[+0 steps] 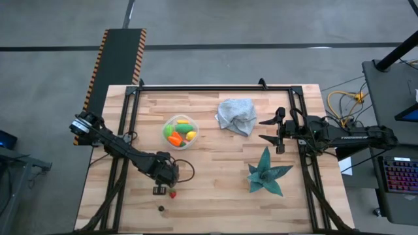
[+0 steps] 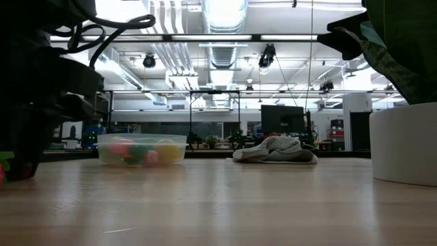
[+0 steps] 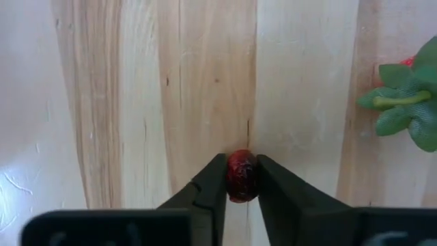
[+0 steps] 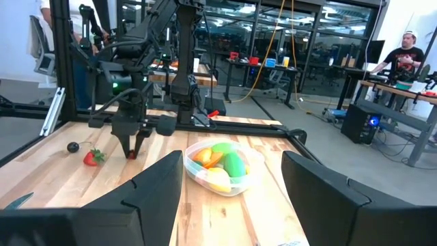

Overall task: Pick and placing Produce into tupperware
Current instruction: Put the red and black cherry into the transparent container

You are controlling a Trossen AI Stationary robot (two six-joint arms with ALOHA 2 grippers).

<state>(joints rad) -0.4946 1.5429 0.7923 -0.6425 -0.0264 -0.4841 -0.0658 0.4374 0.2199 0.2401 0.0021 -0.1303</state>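
The clear tupperware sits left of the table's middle and holds green, yellow and orange produce. My left gripper points down at the near-left part of the table, shut on a small dark red piece. A red strawberry with green leaves lies just beside it. A small dark ball rests nearer the near edge. My right gripper hovers open at the right side, level, facing the tupperware. My left gripper pinches the dark red piece between its two fingertips, coming from above and pointing down. Only the free ends of the fingers are on it. Whether the piece touches the wood below, I cannot tell.
A crumpled grey-blue cloth lies toward the far edge, right of the tupperware. The teal spiky leafy piece stands near the right side, below my right gripper. A black frame borders the table. Bare wood lies between the tupperware and the leafy piece.
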